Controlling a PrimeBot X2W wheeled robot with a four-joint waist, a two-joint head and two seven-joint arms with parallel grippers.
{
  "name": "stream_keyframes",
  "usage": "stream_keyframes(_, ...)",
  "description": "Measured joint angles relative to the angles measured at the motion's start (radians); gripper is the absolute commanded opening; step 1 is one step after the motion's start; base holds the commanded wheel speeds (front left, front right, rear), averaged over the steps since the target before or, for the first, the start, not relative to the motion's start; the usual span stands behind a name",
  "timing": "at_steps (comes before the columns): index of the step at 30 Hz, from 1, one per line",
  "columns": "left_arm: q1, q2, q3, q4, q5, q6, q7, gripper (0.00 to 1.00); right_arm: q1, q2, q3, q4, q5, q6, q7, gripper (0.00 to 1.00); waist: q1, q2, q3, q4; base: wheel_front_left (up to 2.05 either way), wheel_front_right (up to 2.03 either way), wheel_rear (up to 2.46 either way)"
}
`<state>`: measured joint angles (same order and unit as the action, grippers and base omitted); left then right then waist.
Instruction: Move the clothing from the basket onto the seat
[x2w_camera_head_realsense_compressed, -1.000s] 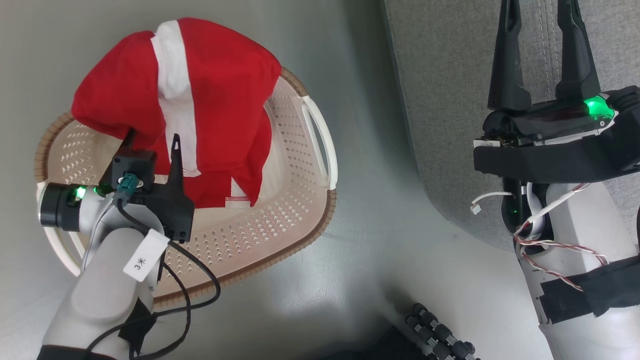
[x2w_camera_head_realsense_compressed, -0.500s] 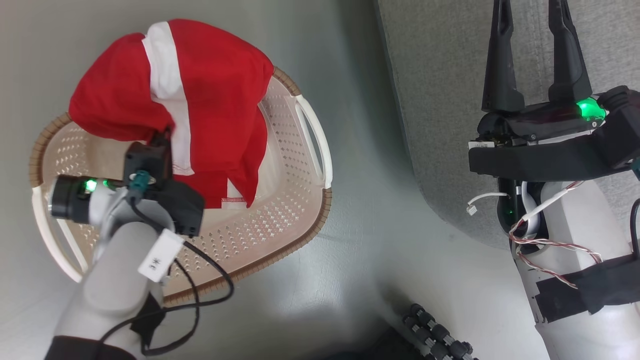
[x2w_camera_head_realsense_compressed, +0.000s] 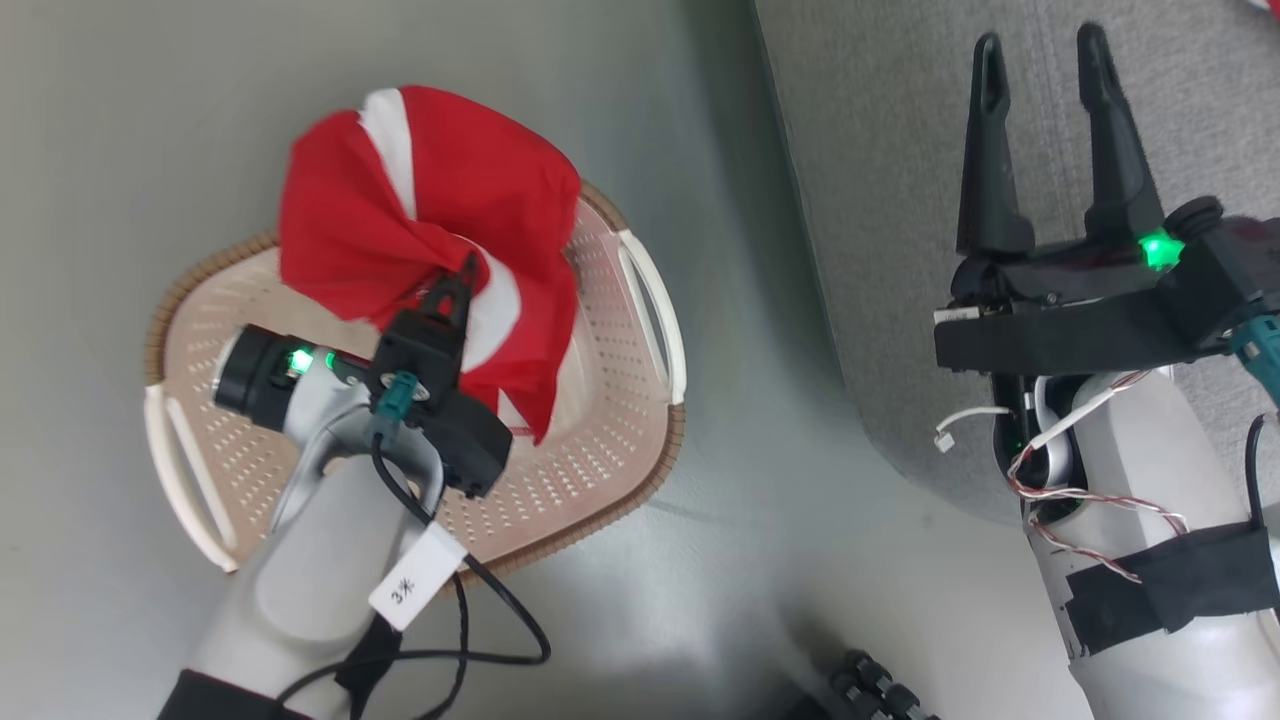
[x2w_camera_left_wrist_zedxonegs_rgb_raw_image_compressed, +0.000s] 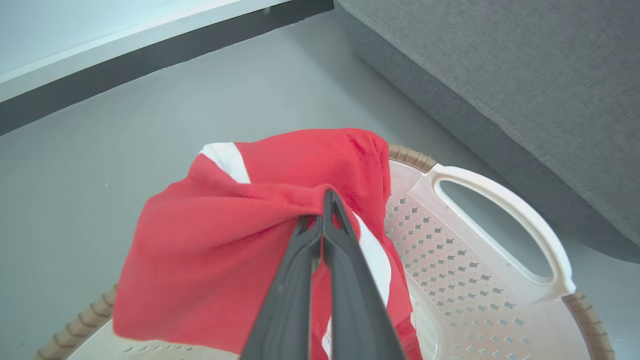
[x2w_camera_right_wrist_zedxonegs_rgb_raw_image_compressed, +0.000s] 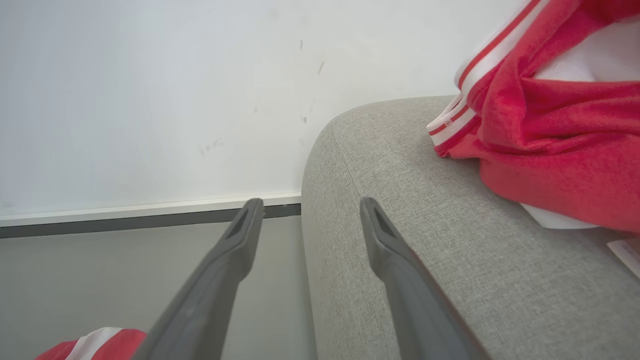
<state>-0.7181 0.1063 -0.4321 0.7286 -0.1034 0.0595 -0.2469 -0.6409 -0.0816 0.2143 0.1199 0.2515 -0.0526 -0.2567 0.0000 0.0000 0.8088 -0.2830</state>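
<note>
A red garment with a broad white stripe is bunched over the far part of the cream perforated basket on the floor. My left gripper is shut on a fold of this clothing, and the cloth puckers around its tips. The grey seat stands to the right of the basket. My right gripper is open over the seat's edge with nothing between its fingers. Another red and white garment lies on the seat.
Smooth grey floor runs between the basket and the seat. A white wall with a dark baseboard stands beyond the basket. Dark ribbed parts of my base show at the bottom of the head view.
My left gripper has gone from open to shut on the red garment and gathered it into a tighter bunch. The head camera has shifted. The right gripper stays open.
</note>
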Motion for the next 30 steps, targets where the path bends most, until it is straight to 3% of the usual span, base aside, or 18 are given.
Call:
stream_keyframes(18, 0.070, 0.011, -0.073, -0.172, 0.010, -0.112, -0.003, 0.00, 0.102, -0.006, -0.003, 0.090, -0.013, 0.027, 0.000, 1.00, -0.0001, -0.0001, -0.210, 0.077, 0.00, 0.00, 0.00)
stream_keyframes(30, 0.071, 0.027, -0.062, -0.274, -0.014, -0.140, -0.003, 0.00, 0.171, -0.004, 0.022, 0.150, -0.020, 0.050, 0.000, 1.00, -0.0001, -0.0001, -0.368, 0.121, 0.00, 0.00, 0.00)
